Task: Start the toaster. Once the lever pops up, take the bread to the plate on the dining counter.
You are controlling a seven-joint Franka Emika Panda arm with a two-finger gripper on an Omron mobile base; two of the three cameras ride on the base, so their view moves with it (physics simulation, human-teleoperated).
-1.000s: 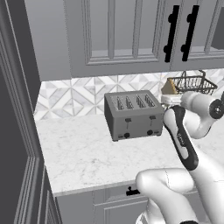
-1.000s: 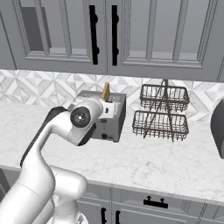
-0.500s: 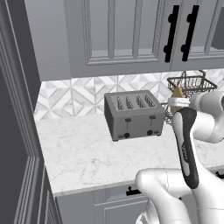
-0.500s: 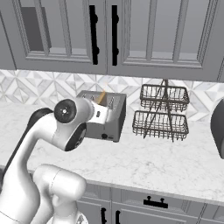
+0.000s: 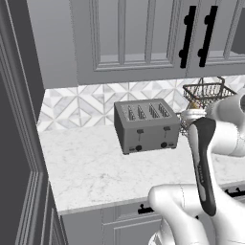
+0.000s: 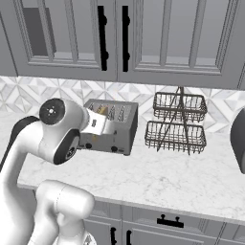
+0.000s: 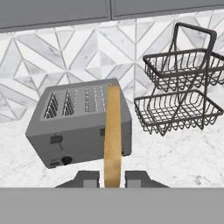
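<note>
On the marble worktop (image 5: 95, 167), against the patterned tile backsplash (image 7: 65, 57), we see the toaster (image 5: 146, 126) standing with its four slots up and its two black levers and knobs facing us. To its right in the hand view stands a two-tier wire basket rack (image 7: 179, 94), apart from the toaster. Grey cabinets (image 6: 143, 38) with black handles hang above.

In the hand view the gripper (image 7: 112, 178) is pinching the bread (image 7: 113, 135) between its two dark fingertips; we see the slice edge-on, a tan-brown strip standing upright from the gripper and crossing in front of the toaster's right end. The bread is out of the slots and lifted clear of the toaster, held in the air on the near side of it.

In the left base view the arm bends in front of the rack, to the right of the toaster, and a bit of bread shows at the hand. In the right base view the arm's big joint sits in front of the toaster's left end, with the bread just beside it above the toaster's front.
</note>
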